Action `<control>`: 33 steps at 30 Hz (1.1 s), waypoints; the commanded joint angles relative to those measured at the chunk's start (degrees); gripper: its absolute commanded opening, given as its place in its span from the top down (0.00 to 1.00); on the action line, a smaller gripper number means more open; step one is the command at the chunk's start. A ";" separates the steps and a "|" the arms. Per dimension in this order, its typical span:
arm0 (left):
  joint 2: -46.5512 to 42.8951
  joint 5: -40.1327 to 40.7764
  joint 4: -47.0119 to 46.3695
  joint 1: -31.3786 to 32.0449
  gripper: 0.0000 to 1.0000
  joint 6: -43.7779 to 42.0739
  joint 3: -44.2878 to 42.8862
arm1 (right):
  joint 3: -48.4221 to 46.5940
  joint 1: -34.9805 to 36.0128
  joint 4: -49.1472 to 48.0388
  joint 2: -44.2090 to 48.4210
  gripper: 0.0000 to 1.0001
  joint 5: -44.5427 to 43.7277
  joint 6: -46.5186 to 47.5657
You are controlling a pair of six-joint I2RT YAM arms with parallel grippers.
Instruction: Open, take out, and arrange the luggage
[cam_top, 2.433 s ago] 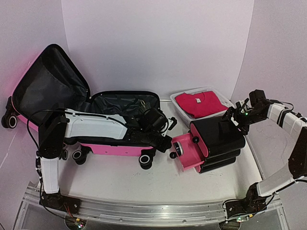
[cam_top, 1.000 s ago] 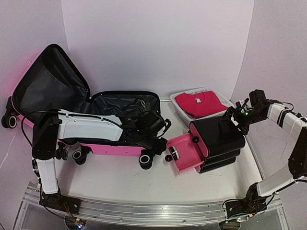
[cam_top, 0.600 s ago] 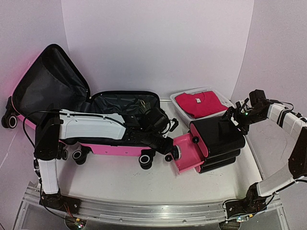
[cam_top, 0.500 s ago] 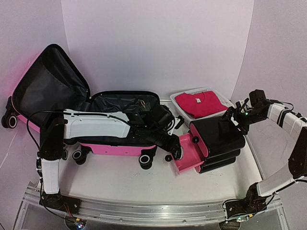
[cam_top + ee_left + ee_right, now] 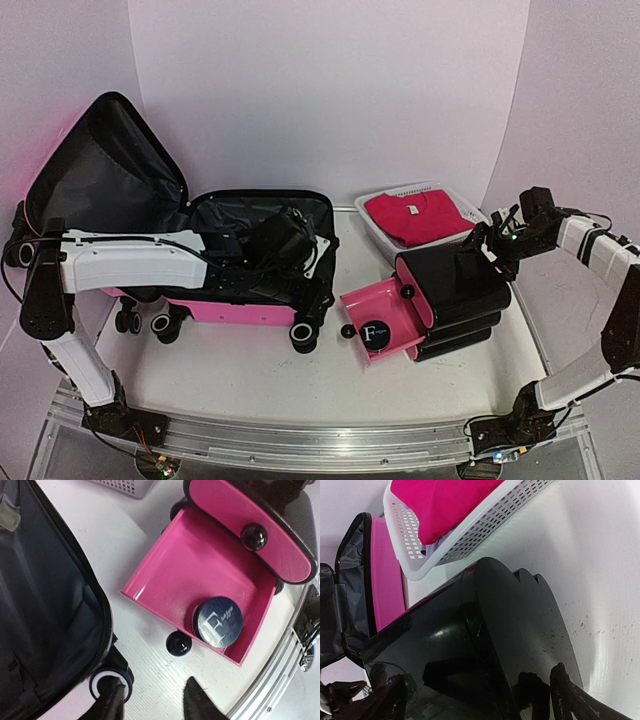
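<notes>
Hovering my left gripper (image 5: 155,702), jaws apart and empty, over the open luggage (image 5: 250,305) at table left; right gripper (image 5: 477,692) spread wide on the stack (image 5: 460,290), probably bracing it for the open drawer (image 5: 185,575)

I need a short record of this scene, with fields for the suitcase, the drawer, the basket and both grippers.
suitcase: pink suitcase, open, lid raised
drawer: pink drawer drawn out of black drawer stack, round black tin marked F inside
basket: white mesh basket holding red shirt
left gripper: open, empty, over the suitcase end nearest the drawer
right gripper: open, at the stack's top
</notes>
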State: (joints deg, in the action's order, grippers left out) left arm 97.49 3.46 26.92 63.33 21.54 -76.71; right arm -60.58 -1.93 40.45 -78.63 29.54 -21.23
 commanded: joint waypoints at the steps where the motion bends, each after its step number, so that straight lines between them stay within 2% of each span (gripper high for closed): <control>1: 3.21 -1.93 -0.82 -0.75 0.64 1.67 -1.19 | -0.59 0.35 -1.05 0.27 0.02 3.48 0.21; 5: 9.89 -5.50 0.96 -0.75 0.73 2.24 -6.33 | -0.46 0.37 -1.08 1.02 0.02 3.37 0.05; 11: 16.43 -10.47 1.12 -0.07 0.75 0.88 -12.27 | 0.15 0.35 -1.07 1.86 0.02 3.35 -0.27; 15: 16.86 -9.97 -0.95 0.30 0.72 0.25 -13.48 | 0.52 0.31 -1.07 2.33 0.02 2.99 -0.29; 33: 30.17 -13.23 -4.10 0.06 0.63 -3.98 -36.17 | 2.12 0.33 -1.95 3.10 0.02 4.60 -1.90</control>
State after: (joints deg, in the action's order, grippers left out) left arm 125.10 -7.68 26.30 63.33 19.22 -106.52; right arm -58.92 -2.00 38.76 -78.11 30.35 -21.63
